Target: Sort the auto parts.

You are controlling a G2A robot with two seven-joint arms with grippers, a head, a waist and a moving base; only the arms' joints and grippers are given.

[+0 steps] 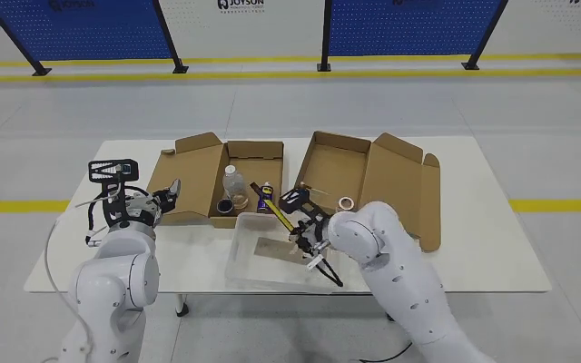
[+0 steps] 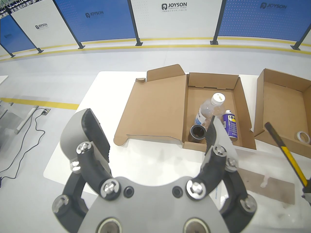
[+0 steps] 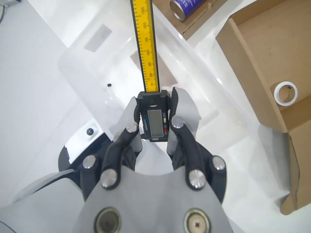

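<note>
Right gripper (image 3: 154, 105) is positioned over the clear rectangular plastic bin (image 1: 241, 263) at the near middle of the white table (image 1: 472, 254). Its jaws are pinched on the black display body of a digital caliper with a yellow scale (image 3: 145, 37). The caliper is held above the bin, and its scale extends far-left toward the near edge of the left box. Left gripper (image 2: 151, 114) is over the near-left part of the table, just beside the left box's flap. Its jaws are spread wide with nothing between them. The left open brown cardboard box (image 1: 195, 172) stands at the far side of the bin and contains three items. A clear plastic bottle with a white cap (image 2: 209, 110) stands upright. A blue spray can (image 2: 230, 124) lies just to the right of it. A short black cylinder (image 2: 197, 133) stands at the near wall, close to the bottle. The right open brown cardboard box (image 1: 336, 172) stands just beside the left one. It contains a small pale roll of tape (image 3: 286, 92) close to its near wall. A brown rectangular patch shows on the bin's floor.
</note>
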